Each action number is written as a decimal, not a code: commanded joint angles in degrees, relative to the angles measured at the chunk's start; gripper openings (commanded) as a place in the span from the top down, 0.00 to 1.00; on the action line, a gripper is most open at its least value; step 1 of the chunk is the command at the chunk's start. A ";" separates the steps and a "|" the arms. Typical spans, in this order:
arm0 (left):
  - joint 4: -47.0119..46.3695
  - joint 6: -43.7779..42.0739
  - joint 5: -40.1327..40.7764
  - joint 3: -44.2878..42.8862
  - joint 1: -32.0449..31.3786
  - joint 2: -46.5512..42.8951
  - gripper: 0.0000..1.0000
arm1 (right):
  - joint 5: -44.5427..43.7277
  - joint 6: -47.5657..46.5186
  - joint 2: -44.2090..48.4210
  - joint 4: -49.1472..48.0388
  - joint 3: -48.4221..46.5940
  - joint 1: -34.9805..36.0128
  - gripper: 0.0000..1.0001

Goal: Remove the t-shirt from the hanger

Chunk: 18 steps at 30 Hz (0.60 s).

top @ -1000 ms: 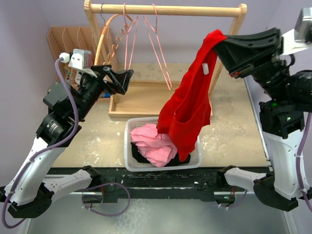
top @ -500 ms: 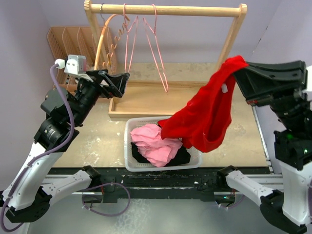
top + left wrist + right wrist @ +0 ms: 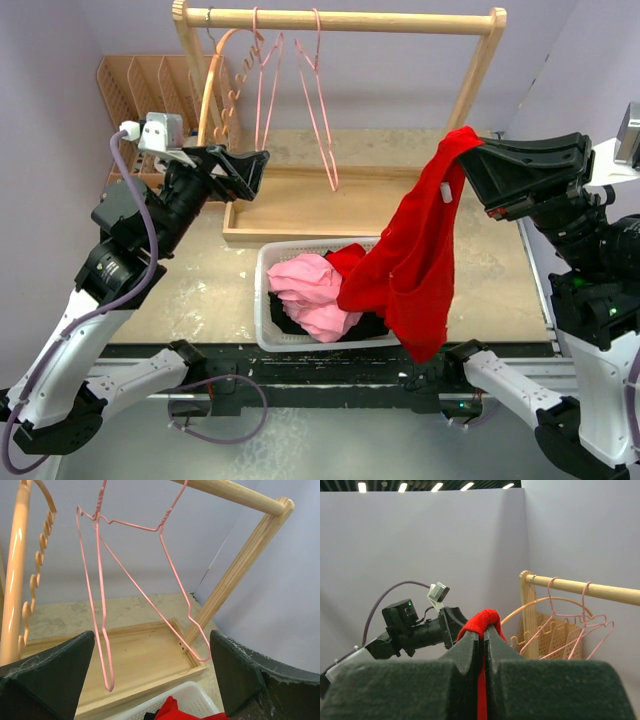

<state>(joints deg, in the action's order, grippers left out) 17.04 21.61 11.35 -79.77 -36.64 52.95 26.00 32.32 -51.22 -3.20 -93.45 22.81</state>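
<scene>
So my right gripper (image 3: 468, 142) is clamped tight on the red t-shirt (image 3: 410, 255) dangling over the white basket (image 3: 262, 300), while my left gripper (image 3: 252, 168) sits spread wide apart.

Legible text: none for you to log. White tag (image 3: 441, 189) on the red t-shirt (image 3: 415, 260): too small to read.
</scene>
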 commanded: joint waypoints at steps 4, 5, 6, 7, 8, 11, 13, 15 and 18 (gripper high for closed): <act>-2.34 1.40 0.37 1.70 0.17 0.22 0.01 | -0.30 0.21 -0.48 -3.38 2.29 0.11 1.00; -2.09 1.34 0.42 1.72 0.22 0.27 0.01 | 0.05 0.68 -1.11 -3.80 2.67 0.13 1.00; -1.83 1.24 0.50 1.76 0.23 0.23 0.01 | -0.17 0.88 -1.68 -3.91 2.88 0.13 1.00; -1.57 1.18 0.51 1.75 0.23 0.08 0.01 | -0.38 0.96 -2.32 -4.38 2.96 0.11 1.00; -1.14 1.09 0.47 1.74 0.23 -0.06 0.01 | -0.71 0.99 -2.91 -5.10 2.93 0.11 1.00; -0.15 0.98 0.26 2.30 0.19 -1.16 0.01 | -0.17 0.80 -4.76 -7.26 3.49 0.13 1.00; -0.03 0.85 0.31 3.01 0.17 -2.29 0.01 | 0.64 1.41 -5.95 -8.82 4.18 0.13 1.00; 0.18 0.65 0.77 3.43 0.20 -3.33 0.01 | 1.80 2.16 -7.26 -10.36 4.76 0.13 1.00; 1.14 0.43 1.66 3.80 0.24 -4.17 0.01 | 4.65 3.67 -9.73 -12.74 5.39 0.13 1.00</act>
<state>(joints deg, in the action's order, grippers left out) 18.87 21.98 11.60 -76.12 -36.64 50.54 27.09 33.56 -58.87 -8.12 -88.33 22.81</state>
